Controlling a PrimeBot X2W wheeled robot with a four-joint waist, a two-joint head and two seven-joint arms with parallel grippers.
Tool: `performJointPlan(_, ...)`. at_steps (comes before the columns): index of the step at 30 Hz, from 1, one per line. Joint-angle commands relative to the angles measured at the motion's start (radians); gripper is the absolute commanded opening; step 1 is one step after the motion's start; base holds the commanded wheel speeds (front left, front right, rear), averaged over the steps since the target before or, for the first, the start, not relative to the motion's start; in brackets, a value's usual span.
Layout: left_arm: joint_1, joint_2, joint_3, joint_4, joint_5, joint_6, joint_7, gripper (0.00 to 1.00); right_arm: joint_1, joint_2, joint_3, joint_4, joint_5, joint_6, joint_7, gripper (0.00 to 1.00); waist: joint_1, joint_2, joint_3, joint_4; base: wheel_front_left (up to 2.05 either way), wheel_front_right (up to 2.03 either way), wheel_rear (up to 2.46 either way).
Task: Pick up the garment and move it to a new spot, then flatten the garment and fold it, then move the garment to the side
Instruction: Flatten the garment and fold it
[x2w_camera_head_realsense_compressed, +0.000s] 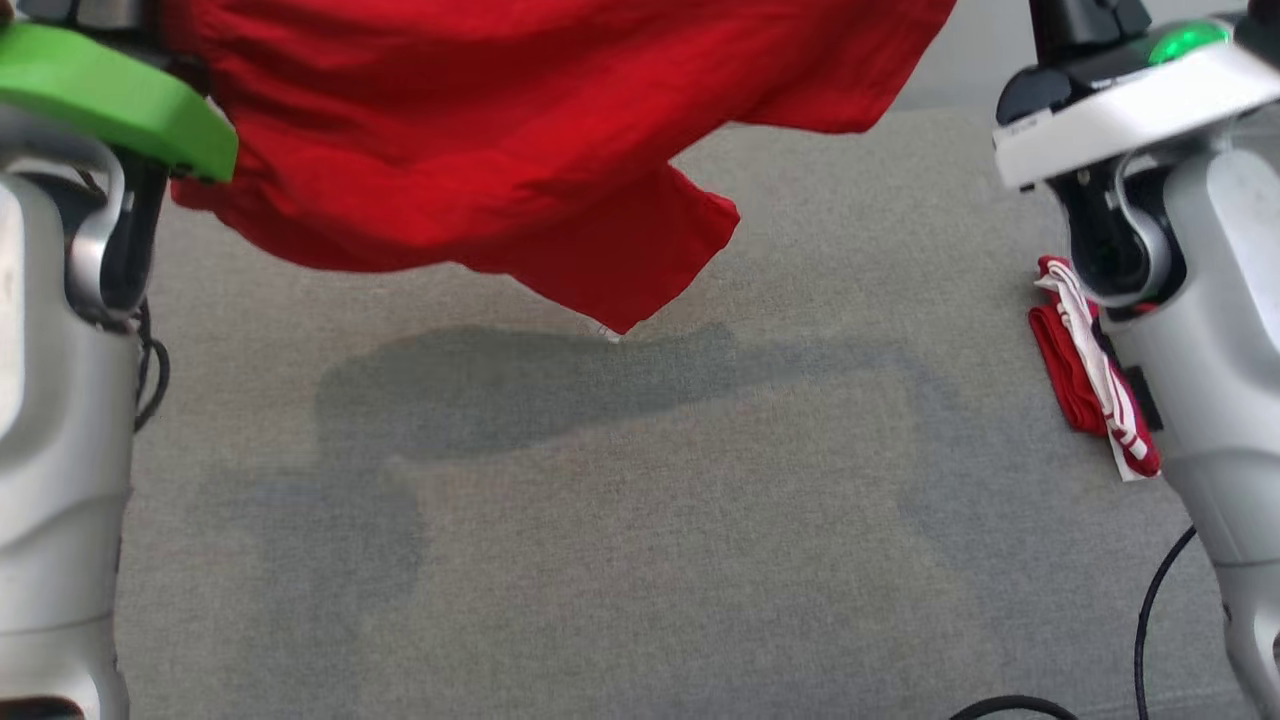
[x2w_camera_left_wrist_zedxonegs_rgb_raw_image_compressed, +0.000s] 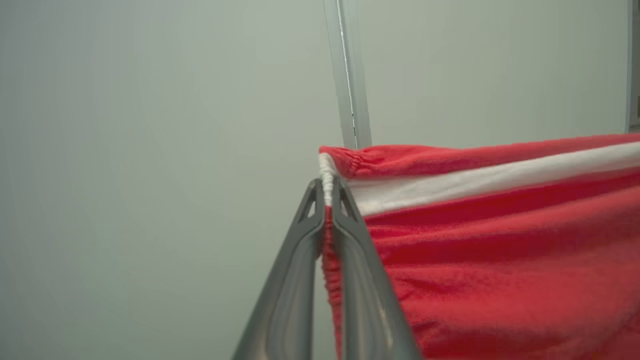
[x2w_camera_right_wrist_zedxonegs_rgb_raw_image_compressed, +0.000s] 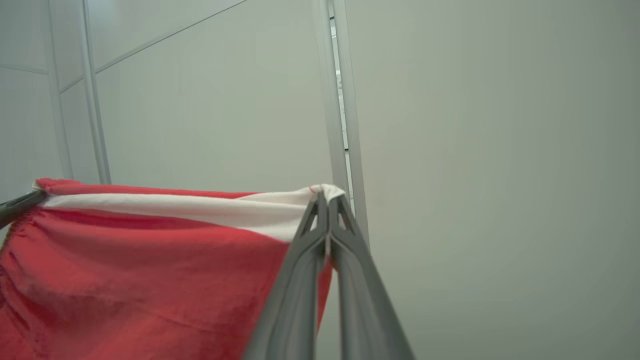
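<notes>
A folded red-and-white cloth (x2w_camera_head_realsense_compressed: 1072, 372) lies right of the hanging garment (x2w_camera_head_realsense_compressed: 500, 130).

One red garment (x2w_camera_head_realsense_compressed: 480, 150) hangs in the air. One folded red-and-white cloth (x2w_camera_head_realsense_compressed: 1080, 370) lies at the right of the one grey tabletop (x2w_camera_head_realsense_compressed: 640, 560). There are two grippers, the left gripper (x2w_camera_left_wrist_zedxonegs_rgb_raw_image_compressed: 327, 197) and the right gripper (x2w_camera_right_wrist_zedxonegs_rgb_raw_image_compressed: 327, 202), each with two fingers (x2w_camera_left_wrist_zedxonegs_rgb_raw_image_compressed: 300, 270). Two pale arms (x2w_camera_head_realsense_compressed: 60, 400) stand at the sides, and one black cable (x2w_camera_head_realsense_compressed: 1150, 610) lies at the near right.

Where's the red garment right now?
The red garment hangs above the grey surface at the head view's top, its white-banded edge pinched by left gripper and right gripper.
</notes>
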Motion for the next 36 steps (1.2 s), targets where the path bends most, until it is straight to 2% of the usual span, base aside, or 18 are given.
performJointPlan(1, -0.051, 0.013, -0.025, 0.030, 0.011, 0.003, -0.007, 0.00, -0.053, -0.008, 0.011, 0.041, -0.014, -0.002, 0.010, 0.00, 0.0000, 0.0001, 0.175, 0.021, 0.00, 0.00, 0.00)
performJointPlan(2, -0.051, 0.013, -0.025, 0.030, 0.011, 0.003, -0.007, 0.00, -0.053, -0.008, 0.011, 0.041, -0.014, -0.002, 0.010, 0.00, 0.0000, 0.0001, 0.175, 0.021, 0.00, 0.00, 0.00)
performJointPlan(7, -0.237, -0.013, -0.069, 0.188, 0.007, 0.002, -0.069, 0.00, -0.275, -0.022, 0.052, 0.198, -0.100, -0.002, -0.014, 0.00, 0.0000, 0.0001, 0.324, 0.016, 0.00, 0.00, 0.00)
performJointPlan(10, -0.361, -0.034, -0.079, 0.281, -0.005, 0.002, -0.143, 0.00, -0.413, -0.017, 0.019, 0.289, -0.168, -0.002, -0.040, 0.00, 0.0000, 0.0001, 0.380, 0.005, 0.00, 0.00, 0.00)
performJointPlan(12, -0.432, -0.045, -0.120, 0.320, -0.020, 0.002, -0.193, 0.00, -0.490, -0.016, -0.019, 0.325, -0.221, -0.002, -0.049, 0.00, 0.0000, 0.0001, 0.405, -0.002, 0.00, 0.00, 0.00)
performJointPlan(15, -0.504, -0.049, -0.161, 0.355, -0.061, 0.002, -0.246, 0.00, -0.538, -0.004, -0.104, 0.281, -0.297, -0.002, -0.049, 0.00, 0.0000, 0.0001, 0.421, -0.009, 0.00, 0.00, 0.00)
performJointPlan(18, -0.474, -0.043, -0.197, 0.389, -0.119, 0.002, -0.261, 0.00, -0.460, 0.026, -0.139, 0.239, -0.321, -0.002, -0.048, 0.00, 0.0000, 0.0001, 0.412, -0.018, 0.00, 0.00, 0.00)
performJointPlan(22, -0.335, -0.031, -0.263, 0.359, -0.188, 0.002, -0.264, 0.00, -0.307, 0.008, -0.040, 0.231, -0.291, -0.002, -0.049, 0.00, 0.0000, 0.0001, 0.380, -0.023, 0.00, 0.00, 0.00)
performJointPlan(27, -0.055, -0.040, -0.313, 0.324, -0.310, 0.002, -0.263, 0.00, -0.048, -0.012, 0.038, 0.201, -0.206, -0.002, -0.049, 0.00, 0.0000, 0.0001, 0.340, -0.020, 0.00, 0.00, 0.00)
performJointPlan(32, 0.186, -0.061, -0.349, 0.289, -0.370, 0.002, -0.264, 0.00, 0.176, -0.026, 0.088, 0.186, -0.139, -0.002, -0.049, 0.00, 0.0000, 0.0001, 0.279, -0.015, 0.00, 0.00, 0.00)
performJointPlan(36, 0.345, -0.077, -0.330, 0.278, -0.410, 0.002, -0.264, 0.00, 0.319, -0.017, 0.116, 0.189, -0.103, -0.002, -0.049, 0.00, 0.0000, 0.0001, 0.221, -0.016, 0.00, 0.00, 0.00)
